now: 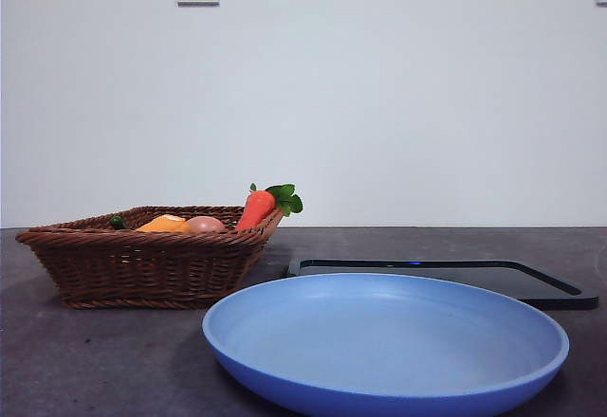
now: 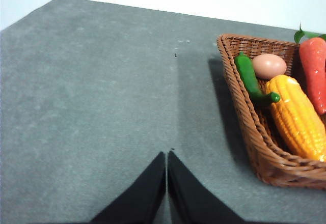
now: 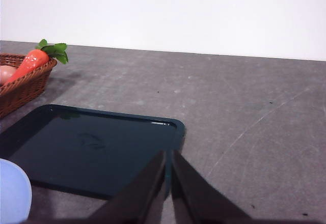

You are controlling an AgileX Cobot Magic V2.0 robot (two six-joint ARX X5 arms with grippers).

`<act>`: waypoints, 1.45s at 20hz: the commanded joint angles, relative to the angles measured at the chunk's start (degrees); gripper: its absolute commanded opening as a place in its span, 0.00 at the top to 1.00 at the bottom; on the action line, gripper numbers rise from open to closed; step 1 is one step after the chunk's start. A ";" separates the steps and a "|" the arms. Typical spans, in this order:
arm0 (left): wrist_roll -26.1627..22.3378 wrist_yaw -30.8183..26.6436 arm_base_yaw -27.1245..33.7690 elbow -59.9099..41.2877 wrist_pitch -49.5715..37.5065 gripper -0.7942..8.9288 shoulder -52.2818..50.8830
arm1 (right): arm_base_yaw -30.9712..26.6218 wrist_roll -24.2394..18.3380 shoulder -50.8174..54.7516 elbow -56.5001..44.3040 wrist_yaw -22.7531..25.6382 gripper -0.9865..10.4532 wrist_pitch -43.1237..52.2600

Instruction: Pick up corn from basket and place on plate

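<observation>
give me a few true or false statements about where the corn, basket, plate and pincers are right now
1. The corn lies in the basket. True.
2. The plate already holds the carrot. False: the plate is bare; the carrot leans in the basket.
3. The left pincer is shut over bare table beside the basket. True.
4. The right pincer grips the egg. False: it is shut on nothing, in front of the black tray; the egg sits in the basket.
5. A green pepper lies beside the corn. True.
</observation>
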State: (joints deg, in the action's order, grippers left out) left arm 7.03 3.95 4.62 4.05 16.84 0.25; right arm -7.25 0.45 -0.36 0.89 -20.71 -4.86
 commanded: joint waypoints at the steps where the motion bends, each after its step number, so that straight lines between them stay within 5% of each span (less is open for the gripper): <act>1: 3.63 0.11 0.09 -0.81 0.20 0.91 -0.09 | -0.11 0.63 0.15 -0.35 0.20 0.91 1.99; 6: 7.91 0.33 0.09 -0.79 -3.93 0.91 -0.09 | -0.11 1.90 0.15 -0.35 -0.26 0.91 6.12; 12: 15.39 1.25 0.09 -0.70 -6.14 0.91 -0.09 | -0.11 14.03 0.15 -0.13 1.36 0.91 5.90; 18: 20.13 8.13 0.09 0.83 -6.05 0.91 -0.09 | -0.07 22.93 0.15 1.01 -0.98 0.91 5.27; 29: 22.27 13.66 0.09 12.87 4.09 0.91 1.75 | -0.04 21.31 -2.78 13.77 -1.79 0.91 -8.57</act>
State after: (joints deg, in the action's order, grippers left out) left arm 29.21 17.04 4.62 15.44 20.88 1.52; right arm -7.25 22.50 -2.70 13.87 -22.37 -13.15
